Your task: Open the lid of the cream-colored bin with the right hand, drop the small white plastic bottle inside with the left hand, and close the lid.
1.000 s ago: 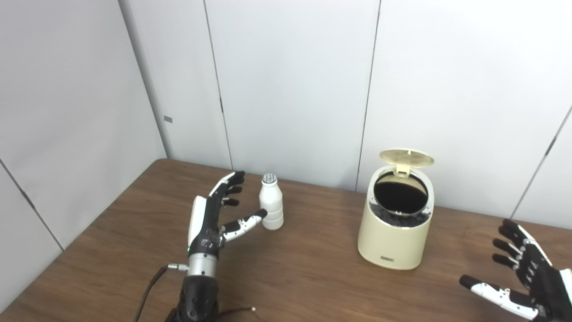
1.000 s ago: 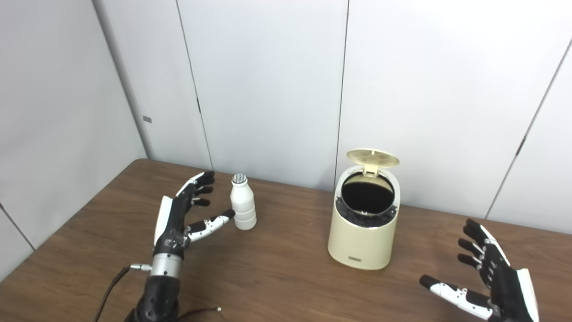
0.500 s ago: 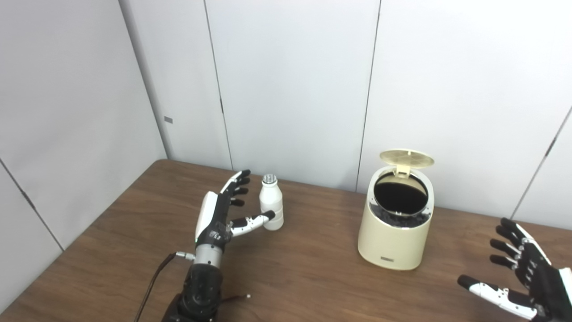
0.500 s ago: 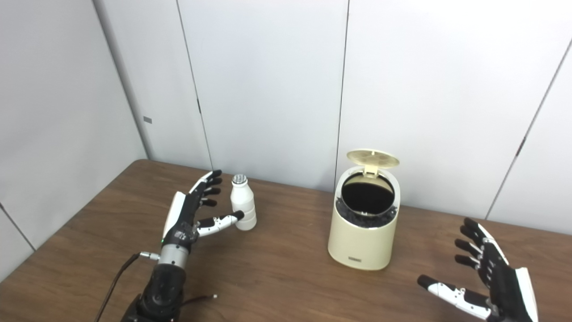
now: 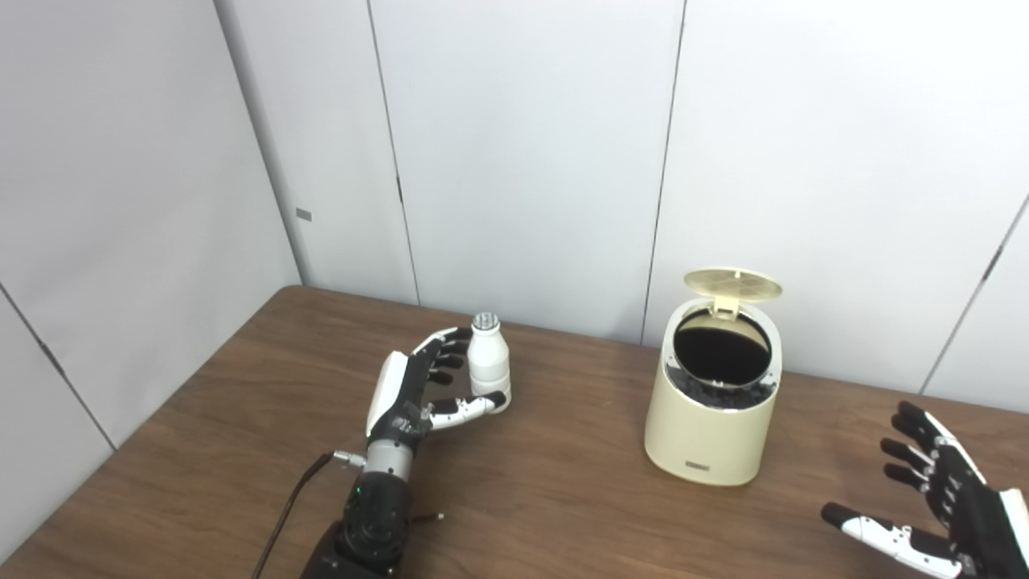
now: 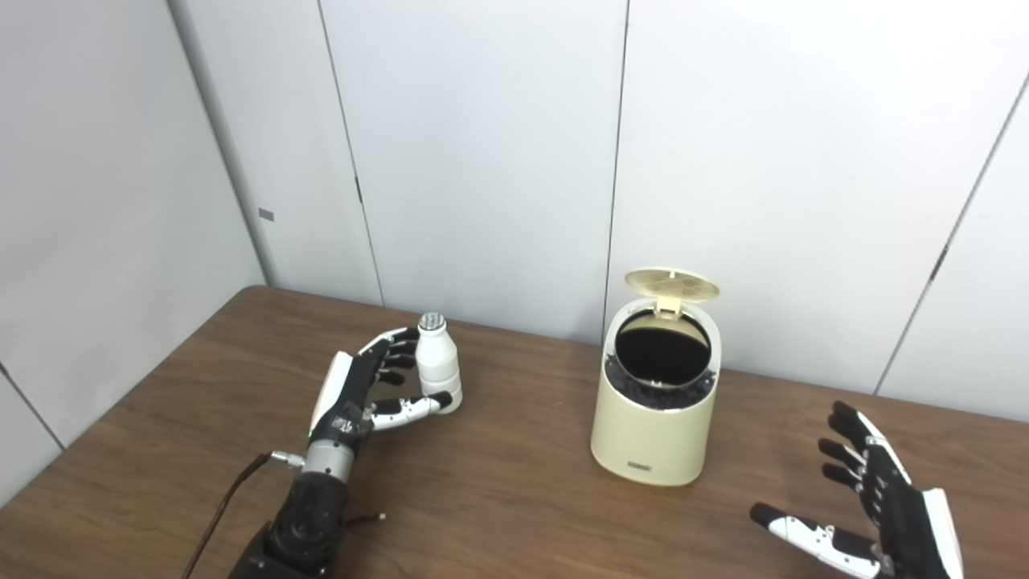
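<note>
Brown wooden table (image 5: 563, 498) against grey wall panels (image 5: 522, 161). Left hand (image 5: 418, 390) cups the white bottle (image 5: 489, 362), fingers curled round it but not clamped, at 9 o'clock from the open-lidded cream bin (image 5: 711, 410); right hand (image 6: 884, 503) splayed empty. The two views match.

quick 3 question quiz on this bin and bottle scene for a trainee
1. True or false: the bin lid is closed.
2. Where is the white bottle? A) inside the bin B) upright on the table C) lying on its side
3. Which hand is empty with its fingers spread, away from the bin?

Key:
1. False, the lid stands open.
2. B; the left hand wraps around it.
3. The right hand.
</note>
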Robot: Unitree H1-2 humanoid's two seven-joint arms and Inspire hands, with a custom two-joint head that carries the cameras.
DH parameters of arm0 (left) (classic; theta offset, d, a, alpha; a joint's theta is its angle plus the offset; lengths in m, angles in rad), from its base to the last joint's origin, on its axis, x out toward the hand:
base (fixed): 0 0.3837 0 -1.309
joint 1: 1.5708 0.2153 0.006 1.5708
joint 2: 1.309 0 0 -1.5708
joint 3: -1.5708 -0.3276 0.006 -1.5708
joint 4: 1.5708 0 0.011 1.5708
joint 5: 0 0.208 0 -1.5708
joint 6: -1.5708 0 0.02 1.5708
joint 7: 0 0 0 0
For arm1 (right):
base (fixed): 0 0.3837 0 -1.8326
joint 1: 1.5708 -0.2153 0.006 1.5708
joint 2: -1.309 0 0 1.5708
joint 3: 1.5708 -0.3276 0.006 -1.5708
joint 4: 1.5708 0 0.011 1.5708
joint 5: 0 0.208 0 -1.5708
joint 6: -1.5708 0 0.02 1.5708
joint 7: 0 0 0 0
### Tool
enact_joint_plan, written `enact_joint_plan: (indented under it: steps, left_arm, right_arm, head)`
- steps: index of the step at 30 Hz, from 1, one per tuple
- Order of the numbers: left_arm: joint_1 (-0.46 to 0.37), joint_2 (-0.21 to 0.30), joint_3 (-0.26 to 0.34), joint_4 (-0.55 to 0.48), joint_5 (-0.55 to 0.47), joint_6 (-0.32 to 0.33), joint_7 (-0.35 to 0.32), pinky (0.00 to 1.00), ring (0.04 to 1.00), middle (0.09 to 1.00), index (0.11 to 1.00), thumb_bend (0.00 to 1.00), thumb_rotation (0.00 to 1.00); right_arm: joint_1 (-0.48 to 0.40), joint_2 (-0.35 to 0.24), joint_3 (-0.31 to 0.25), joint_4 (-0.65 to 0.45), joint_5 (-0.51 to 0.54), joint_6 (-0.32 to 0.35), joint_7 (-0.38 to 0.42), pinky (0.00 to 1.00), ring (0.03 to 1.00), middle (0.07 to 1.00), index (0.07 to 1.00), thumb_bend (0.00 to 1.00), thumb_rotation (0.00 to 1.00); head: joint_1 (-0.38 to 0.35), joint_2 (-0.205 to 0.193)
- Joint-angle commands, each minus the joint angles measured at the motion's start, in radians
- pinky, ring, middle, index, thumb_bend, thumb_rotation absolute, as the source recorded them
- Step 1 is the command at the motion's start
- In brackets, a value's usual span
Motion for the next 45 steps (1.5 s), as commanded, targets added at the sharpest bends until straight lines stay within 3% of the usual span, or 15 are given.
enact_joint_plan:
  steps: [1, 12, 32, 34, 39, 40, 41, 45]
  left_arm:
    - [-0.053, 0.019, -0.011, 0.003, 0.038, -0.056, 0.042, 0.64, 0.719, 0.761, 0.799, 0.81, 0.12]
    - [-0.07, 0.016, -0.026, 0.06, 0.049, -0.087, 0.076, 0.64, 0.707, 0.754, 0.795, 0.8, 0.1]
    - [-0.099, 0.004, -0.015, 0.121, 0.016, -0.154, 0.112, 0.61, 0.676, 0.726, 0.764, 0.77, 0.07]
    - [-0.102, 0.002, -0.013, 0.134, 0.009, -0.169, 0.112, 0.59, 0.652, 0.699, 0.747, 0.78, 0.06]
    - [-0.115, -0.002, -0.01, 0.161, -0.002, -0.203, 0.119, 0.41, 0.502, 0.581, 0.642, 0.76, 0.0]
    - [-0.118, -0.003, -0.011, 0.167, -0.004, -0.208, 0.12, 0.36, 0.451, 0.509, 0.573, 0.62, 0.0]
    - [-0.12, -0.002, -0.012, 0.171, -0.006, -0.211, 0.121, 0.35, 0.434, 0.493, 0.551, 0.56, 0.0]
    - [-0.131, -0.006, -0.016, 0.207, -0.011, -0.245, 0.13, 0.33, 0.417, 0.47, 0.524, 0.5, 0.0]
  right_arm:
    - [-0.028, -0.007, -0.007, -0.02, 0.007, -0.059, -0.006, 0.73, 0.799, 0.87, 0.871, 0.76, 0.0]
    - [-0.028, -0.008, -0.003, -0.001, -0.004, -0.097, -0.012, 0.69, 0.775, 0.86, 0.852, 0.77, 0.0]
    - [-0.021, -0.005, 0.003, -0.017, -0.01, -0.075, -0.006, 0.69, 0.782, 0.863, 0.865, 0.75, 0.0]
    - [-0.022, -0.009, 0.005, -0.011, -0.017, -0.082, -0.008, 0.69, 0.779, 0.861, 0.864, 0.75, 0.0]
    - [-0.019, -0.011, 0.004, -0.013, -0.015, -0.086, -0.008, 0.68, 0.768, 0.859, 0.863, 0.76, 0.0]
    - [-0.018, -0.011, 0.004, -0.014, -0.016, -0.085, -0.009, 0.68, 0.77, 0.859, 0.862, 0.76, 0.0]
    - [-0.017, -0.011, 0.004, -0.015, -0.017, -0.084, -0.009, 0.68, 0.77, 0.858, 0.861, 0.76, 0.0]
    - [-0.016, -0.013, 0.006, -0.017, -0.026, -0.081, -0.01, 0.67, 0.769, 0.854, 0.86, 0.76, 0.0]
  head:
    - [0.0, 0.001]
    - [-0.003, 0.006]
    - [-0.011, 0.014]
    - [-0.011, 0.014]
    - [-0.016, 0.016]
    - [-0.016, 0.017]
    - [-0.017, 0.017]
    - [-0.017, 0.018]
